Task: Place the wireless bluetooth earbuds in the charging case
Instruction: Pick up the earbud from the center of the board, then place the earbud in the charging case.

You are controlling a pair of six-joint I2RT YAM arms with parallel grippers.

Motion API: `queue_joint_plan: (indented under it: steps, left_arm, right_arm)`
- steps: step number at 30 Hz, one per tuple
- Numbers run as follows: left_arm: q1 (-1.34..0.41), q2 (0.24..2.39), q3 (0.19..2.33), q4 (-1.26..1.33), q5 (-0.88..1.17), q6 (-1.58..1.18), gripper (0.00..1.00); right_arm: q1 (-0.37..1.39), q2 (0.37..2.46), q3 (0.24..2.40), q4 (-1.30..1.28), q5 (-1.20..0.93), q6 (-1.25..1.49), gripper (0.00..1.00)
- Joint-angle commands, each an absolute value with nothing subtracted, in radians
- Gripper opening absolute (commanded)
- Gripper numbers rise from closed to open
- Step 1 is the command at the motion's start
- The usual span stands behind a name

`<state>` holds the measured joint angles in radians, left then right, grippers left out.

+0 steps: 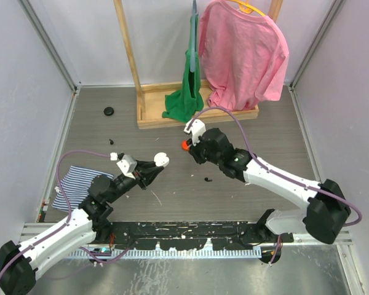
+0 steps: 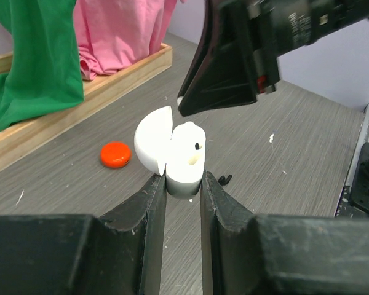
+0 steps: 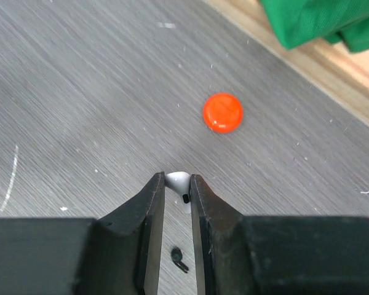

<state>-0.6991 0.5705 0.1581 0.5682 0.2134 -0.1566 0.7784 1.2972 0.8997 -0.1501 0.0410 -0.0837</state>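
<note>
Grey wood-grain counter (image 1: 264,123) runs back to a wooden rack (image 1: 172,117) hung with a pink shirt (image 1: 243,55) and a green garment (image 1: 187,92). From the lower left, the left arm lies low across the counter and reaches toward the middle. Its left claw (image 2: 183,184) is clenched on the base of the white charging case (image 2: 186,157), which stands upright with its lid swung open to the left.

From the lower right, the right arm stretches up and left, its wrist tipped down. The right claw (image 3: 177,184) pinches a white earbud (image 3: 177,180) at its fingertips and hangs just above and beyond the case's open top, apart from it. An orange disc (image 3: 222,112) and a small black scrap (image 3: 179,258) lie on the counter nearby.
</note>
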Motion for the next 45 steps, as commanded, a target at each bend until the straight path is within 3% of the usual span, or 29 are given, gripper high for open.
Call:
queue_joint_plan:
  steps: [1,11,24,45]
  left_arm:
    - [-0.696,0.580,0.168,0.643,0.218,-0.105,0.06]
    - [-0.696,0.605,0.164,0.674,0.259,-0.089,0.06]
    - [-0.696,0.601,0.165,0.686,0.317,-0.084,0.06]
    - [-0.696,0.559,0.161,0.672,0.305,-0.092,0.06]
  right_arm:
    - [0.873,1.186,0.865,0.007,0.221,0.011,0.19]
    - [1.073,1.026,0.741,0.301,0.347,0.031,0.19]
    - [1.239,1.114,0.698,0.602,0.363,-0.018,0.19]
    - [1.299,1.249,0.762,0.547,0.504,-0.007,0.19]
